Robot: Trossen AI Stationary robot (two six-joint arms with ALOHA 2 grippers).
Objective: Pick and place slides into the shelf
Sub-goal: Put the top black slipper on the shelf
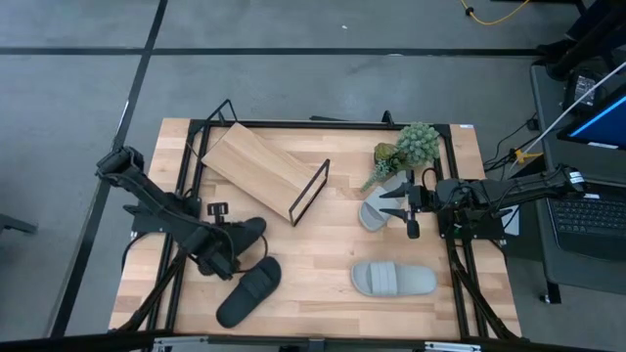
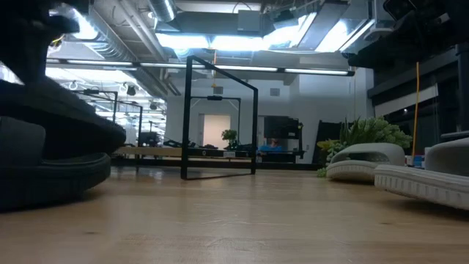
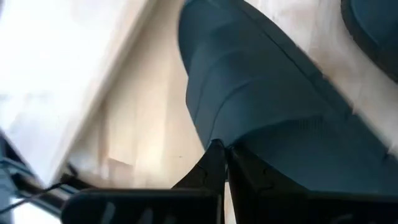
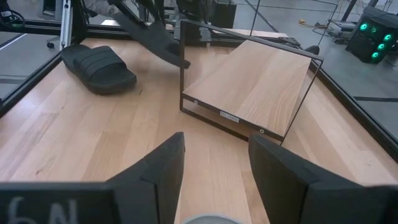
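Fingers first: your left gripper [image 1: 238, 238] has its fingers pinched together on a black slide [image 1: 249, 231], and your right gripper [image 1: 403, 207] has its fingers spread apart, holding nothing.

High view: left arm reaches in from the table's left edge, and the slide it grips sits near the table [image 1: 323, 256] centre-left. 2nd black slide [image 1: 248, 291] lies just below it, toward the front edge. Shelf [image 1: 262, 168] sits tilted at the back-left of the table, wooden board w/ black wire end loops, nothing on it. Right arm comes in from the right side, its gripper just beside a grey slide [image 1: 376, 213] that sits below a green plant [image 1: 407, 149]. Other grey slide [image 1: 393, 280] lies flat at front-right, well apart from the shelf.

Low view: a black slide [image 2: 51, 165] fills the left edge. One wire loop of the shelf [image 2: 220, 121] stands upright mid-picture. Two grey slides show at right, one [image 2: 365, 160] in front of the plant [image 2: 374, 132], the other [image 2: 429, 180] closer to the camera.

Left wrist view: the two dark fingers [image 3: 214, 171] meet tight on the black slide's [image 3: 261, 106] edge; light table wood behind it.

Right wrist view: both fingers [image 4: 155, 171] stand wide w/ bare table between them. Shelf [image 4: 252, 84] lies ahead, the loose black slide [image 4: 98, 67] is off to one side, and the gripped one [image 4: 152, 38] shows beyond it.
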